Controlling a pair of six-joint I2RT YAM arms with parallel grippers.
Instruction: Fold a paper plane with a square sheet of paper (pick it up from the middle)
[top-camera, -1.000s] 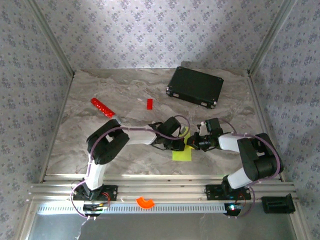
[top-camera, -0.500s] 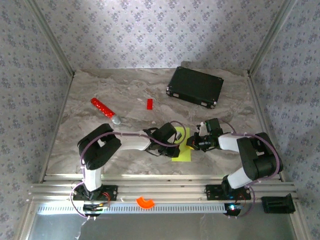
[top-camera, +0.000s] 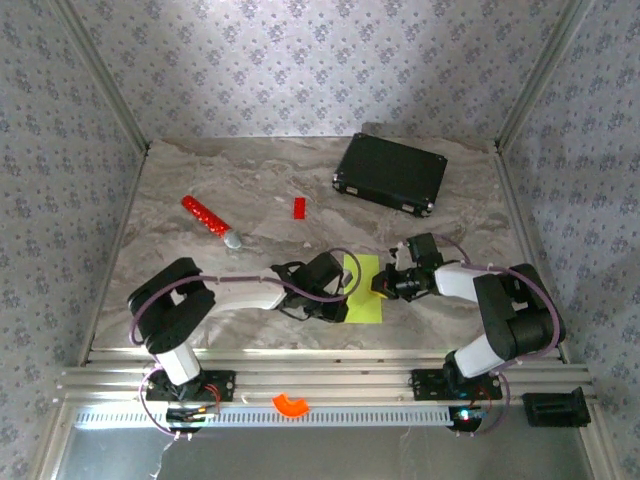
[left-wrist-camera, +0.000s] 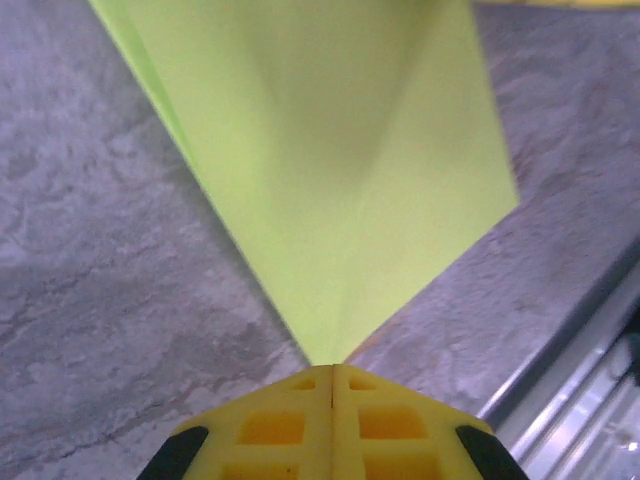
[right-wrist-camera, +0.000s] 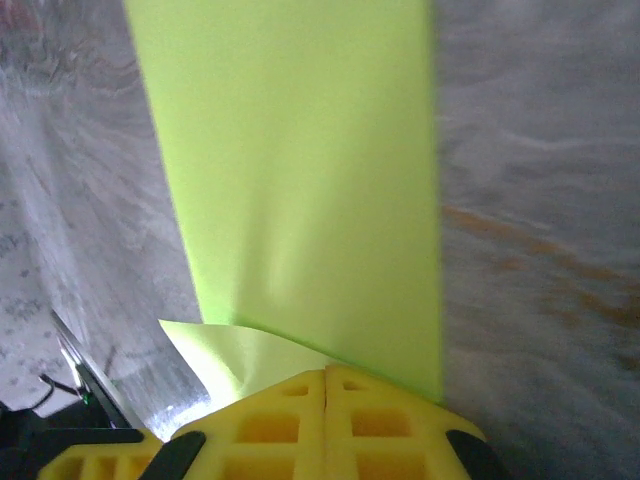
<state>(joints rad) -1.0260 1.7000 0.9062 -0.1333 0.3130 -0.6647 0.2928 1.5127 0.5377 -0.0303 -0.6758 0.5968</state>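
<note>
The square sheet of paper (top-camera: 362, 290) is lime yellow-green and shows as an upright strip at the table's front middle, between my two grippers. My left gripper (top-camera: 343, 291) is at its left edge, and its yellow fingertips are shut on a corner of the paper (left-wrist-camera: 340, 180), which fans out from the left gripper (left-wrist-camera: 333, 371). My right gripper (top-camera: 381, 285) is at the right edge. Its jaws are shut on the paper (right-wrist-camera: 300, 190), and a loose flap (right-wrist-camera: 225, 355) curls under beside the right gripper (right-wrist-camera: 326, 374).
A black case (top-camera: 390, 173) lies at the back right. A red stick (top-camera: 205, 216) with a grey tip lies at the left, and a small red block (top-camera: 298, 207) sits mid-table. An orange ring piece (top-camera: 290, 404) rests on the front rail (top-camera: 330, 382).
My left arm has swung left and toward the front, its elbow dropping lower. More of the paper now shows between the grippers. My right gripper has hardly moved.
</note>
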